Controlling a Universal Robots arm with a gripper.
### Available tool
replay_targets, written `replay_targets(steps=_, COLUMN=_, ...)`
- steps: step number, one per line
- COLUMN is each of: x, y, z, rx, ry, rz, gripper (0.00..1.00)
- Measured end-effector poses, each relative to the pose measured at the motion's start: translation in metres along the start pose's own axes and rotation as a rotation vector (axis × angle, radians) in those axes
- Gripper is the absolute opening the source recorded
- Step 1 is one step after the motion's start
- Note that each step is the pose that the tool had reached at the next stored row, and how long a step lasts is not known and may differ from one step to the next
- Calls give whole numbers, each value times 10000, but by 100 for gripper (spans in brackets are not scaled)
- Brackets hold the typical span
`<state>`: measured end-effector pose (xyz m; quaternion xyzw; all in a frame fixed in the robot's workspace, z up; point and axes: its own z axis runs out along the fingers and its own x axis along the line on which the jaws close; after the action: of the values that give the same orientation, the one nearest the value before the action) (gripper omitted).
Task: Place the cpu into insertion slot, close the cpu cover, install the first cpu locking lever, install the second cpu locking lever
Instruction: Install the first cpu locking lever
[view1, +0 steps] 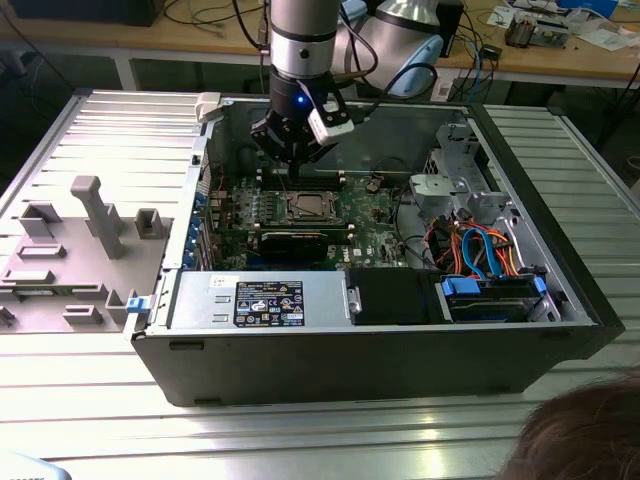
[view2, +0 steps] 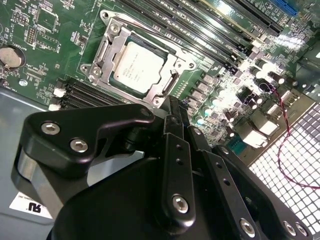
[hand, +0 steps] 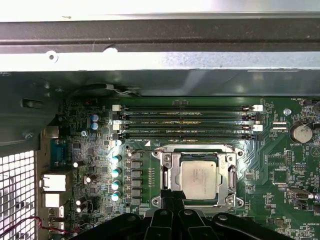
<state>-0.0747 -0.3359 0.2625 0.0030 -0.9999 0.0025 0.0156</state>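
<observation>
Inspection of the open computer case (view1: 380, 350) found the arm reaching down inside it, with the gripper (view1: 297, 160) above the green motherboard (view1: 370, 225).

In both wrist views the gripper (view2: 170, 102) (hand: 173, 196) had its black fingers drawn close together with nothing between them. The tips stood at one edge of the socket. Contact with the socket could not be confirmed.

The cpu (view2: 137, 65) (hand: 198, 177) lay flat in the socket, silver top facing up. The cpu cover (view2: 103, 50) (hand: 223, 176) was folded down around it, and the chip showed through its square opening. The position of the locking levers could not be made out.

Four long memory slots (hand: 185, 120) ran just beside the socket, on the side away from the gripper. A round coin battery (hand: 301, 132) sat on the board well apart from the socket.

Outside the case, a grey moulded tray (view1: 60, 270) rested on the metal table (view1: 330, 440) at the exterior view's left. A person's hair (view1: 585, 430) showed at that view's lower right corner.
</observation>
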Motion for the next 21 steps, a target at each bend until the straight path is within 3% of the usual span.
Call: replay_targets(steps=21, x=46, y=8, z=2, rx=0, ry=0, rz=0, gripper=11)
